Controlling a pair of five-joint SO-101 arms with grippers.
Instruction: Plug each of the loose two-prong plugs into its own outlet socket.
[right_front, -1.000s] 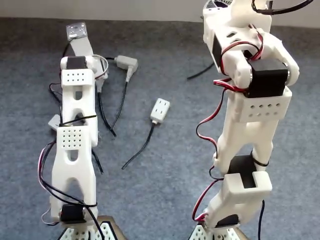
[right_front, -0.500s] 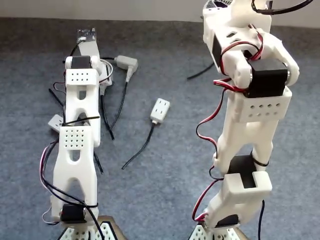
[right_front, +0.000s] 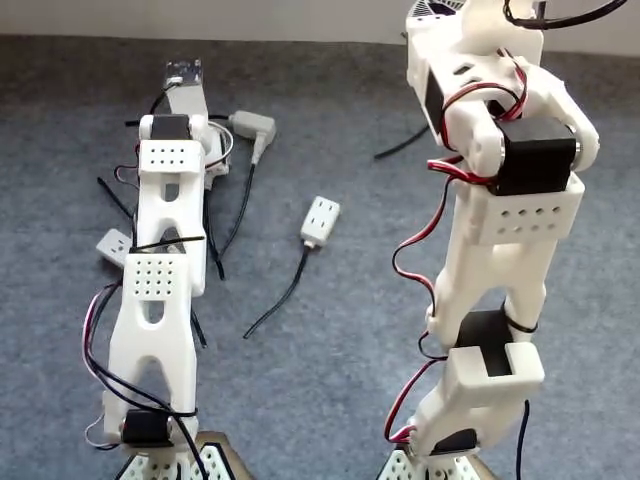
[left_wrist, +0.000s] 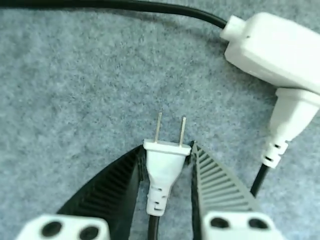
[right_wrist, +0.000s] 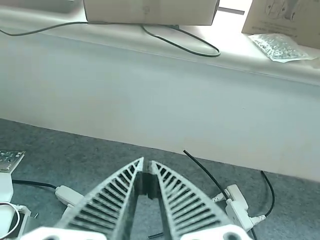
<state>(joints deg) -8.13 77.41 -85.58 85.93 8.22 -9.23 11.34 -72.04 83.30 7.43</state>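
The plug (left_wrist: 162, 167) is a small white two-prong piece, and I judge it light and stiff, with a smooth plastic body that can slip or turn in a weak hold. Its two thin metal prongs look easy to bend, so they should not be touched. The best place to hold it is the flat sides of the body, just behind the wide front edge. This is where the left gripper (left_wrist: 167, 150) is closing on it, with the jaws on either side of the body and the prongs pointing forward over the grey mat (left_wrist: 75, 90). The black cord (left_wrist: 153, 227) runs back between the jaws and may pull the plug sideways. Near it lies a white block (left_wrist: 275, 50) with a white plug (left_wrist: 292, 117) at its side that seems already seated. A free socket (right_front: 320, 220) lies in the middle of the mat, well apart, and a second socket (right_front: 113, 245) lies beside the left arm. Both look light and loose, so I expect they slide when pushed. The right gripper (right_wrist: 146, 167) is raised, its jaws pressed together at the tips on nothing. I can read no writing on the plug or sockets, and the print on the boxes (right_wrist: 150, 10) behind is too small.
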